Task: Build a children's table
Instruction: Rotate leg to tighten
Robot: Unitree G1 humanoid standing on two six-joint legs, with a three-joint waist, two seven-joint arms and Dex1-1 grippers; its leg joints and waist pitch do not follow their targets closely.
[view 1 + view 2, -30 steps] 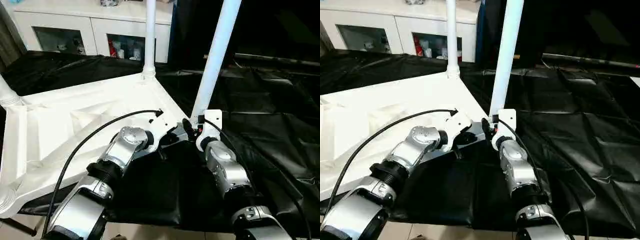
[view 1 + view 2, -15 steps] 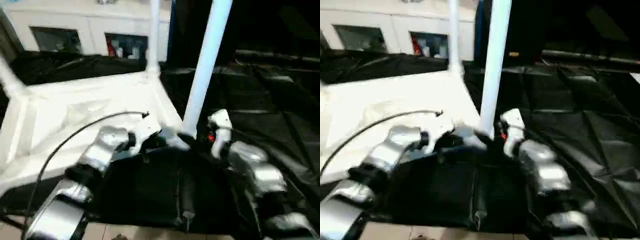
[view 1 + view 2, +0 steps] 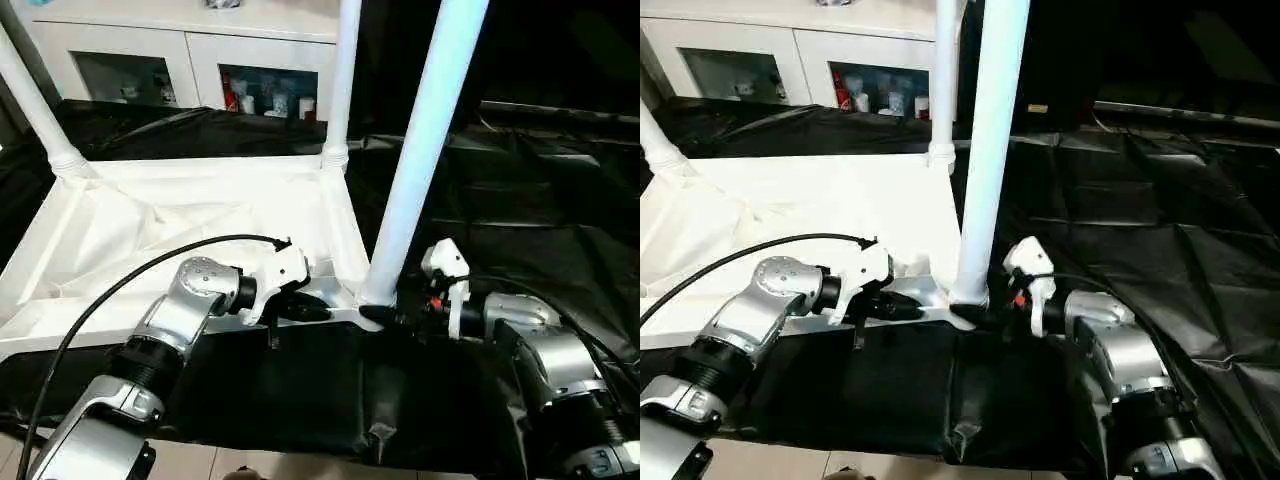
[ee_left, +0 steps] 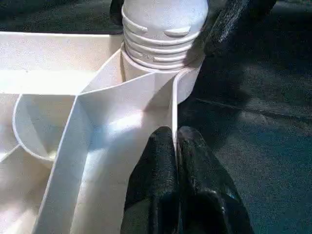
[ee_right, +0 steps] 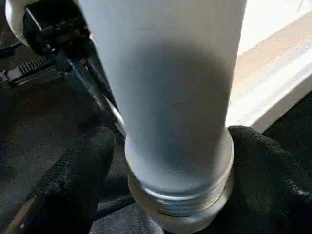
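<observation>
The children's table lies upside down on the black cloth, its white tabletop [image 3: 150, 230] showing the ribbed underside. Three white legs stand in corner sockets: the near right one [image 3: 425, 150], a far one [image 3: 340, 80] and a left one [image 3: 35, 100]. My left gripper [image 3: 312, 312] is shut on the thin rim wall [image 4: 173, 107] just beside the near right socket [image 4: 161, 53]. My right gripper [image 3: 385, 316] is open around the base of the near right leg [image 5: 170, 97], one black finger [image 5: 78, 165] on each side of the threaded collar.
A white glass-door cabinet [image 3: 180, 50] stands behind the black-draped table [image 3: 540, 200]. The cloth's front edge and the floor [image 3: 300, 465] lie just below my arms. A black cable [image 3: 120, 290] loops over my left forearm.
The table has turned and shifted. My right arm has swung out to the right of the near leg, and its fingers have spread wider. The left gripper keeps its hold on the rim.
</observation>
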